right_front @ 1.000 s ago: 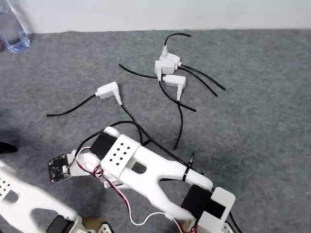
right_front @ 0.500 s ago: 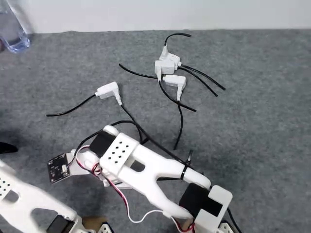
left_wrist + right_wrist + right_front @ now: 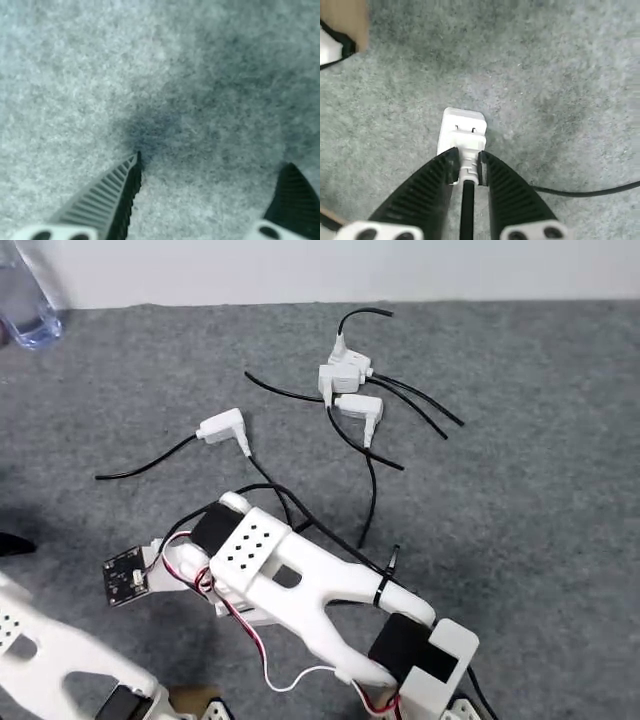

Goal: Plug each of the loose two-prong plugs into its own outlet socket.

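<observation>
The right gripper pinches a white plug by its cord end (likely light, hard, slick; the cable may tug); the left gripper has its jaws spread.

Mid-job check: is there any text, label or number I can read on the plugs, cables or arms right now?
None readable.
The white connector held in the right gripper shows only two small dark marks, no letters.
The small circuit board has specks too small to read.
</observation>
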Motion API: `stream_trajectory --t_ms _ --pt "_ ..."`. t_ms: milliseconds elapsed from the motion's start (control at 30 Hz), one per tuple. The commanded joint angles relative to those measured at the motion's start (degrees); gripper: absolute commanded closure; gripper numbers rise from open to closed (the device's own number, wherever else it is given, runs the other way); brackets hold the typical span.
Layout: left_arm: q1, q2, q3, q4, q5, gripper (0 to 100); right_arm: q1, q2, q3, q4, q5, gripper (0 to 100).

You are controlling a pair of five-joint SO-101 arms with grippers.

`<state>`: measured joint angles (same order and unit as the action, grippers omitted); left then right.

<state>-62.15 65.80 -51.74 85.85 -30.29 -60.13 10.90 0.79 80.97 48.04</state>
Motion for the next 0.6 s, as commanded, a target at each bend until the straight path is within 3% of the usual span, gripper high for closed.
stream_trajectory --t_ms 0,567 --pt "-1.2 8.8 0.8 -4.2 -0.5 59 -0.4 0.0 2.5 -4.5 0.3 99.0" --pt "-1.2 8.8 0.7 -4.2 -0.5 59 -0.9 0.1 17.6 -15.3 -2.1 99.0"
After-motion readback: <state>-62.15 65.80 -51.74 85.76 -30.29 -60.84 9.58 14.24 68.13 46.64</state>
